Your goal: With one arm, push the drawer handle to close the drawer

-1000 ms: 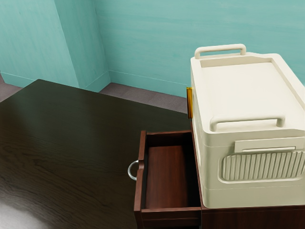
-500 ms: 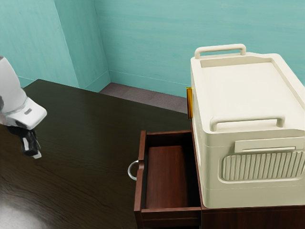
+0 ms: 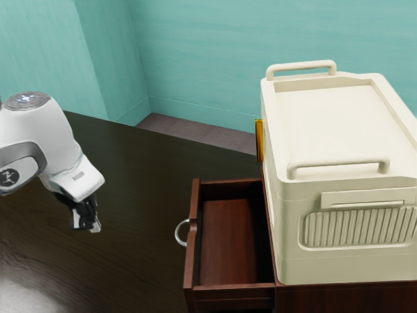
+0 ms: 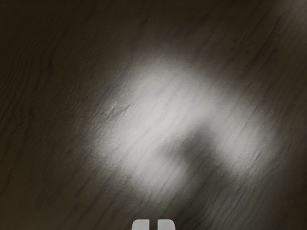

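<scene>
And there's the glare [image 4: 144,105], a broad white bloom across the dark worktop [image 4: 53,76] in the wrist view, a soft-edged shadow [image 4: 197,143] cutting in! Exterior view: pale box [image 3: 339,124] brightly lit, drawer [image 3: 228,241] darkening along its inner edges.

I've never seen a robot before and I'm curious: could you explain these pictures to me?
The machine is a robot arm ending in a hand; I see nothing held in it. These are computer-drawn pictures.

The exterior view is taken from the arm's side. Beyond the dark table is a brown cabinet with a big cream box on top. Its drawer is open, with a curved metal handle on the front. The hand is apart from that handle, which it is meant to push.

The wrist view looks out from the hand: dark wood grain with a bright glare.
</scene>
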`<action>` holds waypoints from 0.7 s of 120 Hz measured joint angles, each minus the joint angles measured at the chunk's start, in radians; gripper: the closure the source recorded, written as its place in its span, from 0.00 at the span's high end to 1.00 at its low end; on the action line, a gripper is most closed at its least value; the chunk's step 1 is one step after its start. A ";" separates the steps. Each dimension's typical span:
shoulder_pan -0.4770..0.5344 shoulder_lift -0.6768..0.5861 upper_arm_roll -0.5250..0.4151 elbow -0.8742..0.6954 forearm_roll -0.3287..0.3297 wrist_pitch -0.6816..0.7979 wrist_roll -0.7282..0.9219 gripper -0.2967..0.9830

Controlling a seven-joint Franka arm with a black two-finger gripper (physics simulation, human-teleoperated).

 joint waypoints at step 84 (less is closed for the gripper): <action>-0.103 0.261 -0.126 0.109 -0.097 0.124 -0.036 0.15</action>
